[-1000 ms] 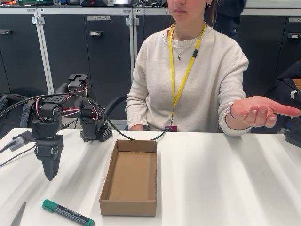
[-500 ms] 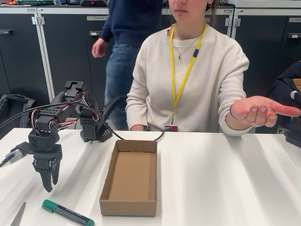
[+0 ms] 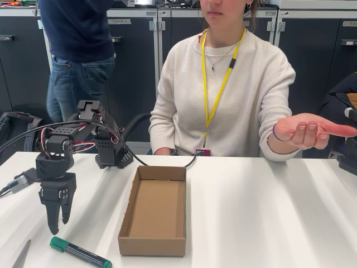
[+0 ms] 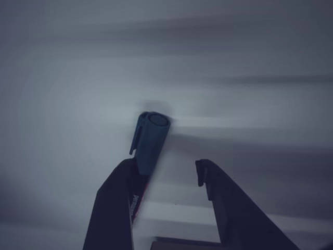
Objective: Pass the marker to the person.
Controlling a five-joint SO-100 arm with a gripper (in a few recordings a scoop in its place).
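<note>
The marker [image 3: 79,252] lies flat on the white table near its front left edge, green cap to the left, dark barrel running right. My gripper [image 3: 58,219] hangs just above the cap end, fingers pointing down and slightly parted, with nothing between them. In the wrist view the cap [image 4: 151,139] shows close below, partly behind my left finger [image 4: 117,208], while the gap between the fingers lies to its right. The person [image 3: 228,84] in a cream sweater sits behind the table and holds an open palm [image 3: 307,131] up at the right.
An open cardboard box [image 3: 155,210] lies on the table right of the marker. A grey pointed object [image 3: 21,254] sits at the front left edge. The arm's base [image 3: 109,151] and cables stand at the back left. A passer-by [image 3: 78,50] in dark blue stands behind.
My gripper has come down toward the marker's cap and its fingers have parted a little. The passer-by has walked leftward behind the table.
</note>
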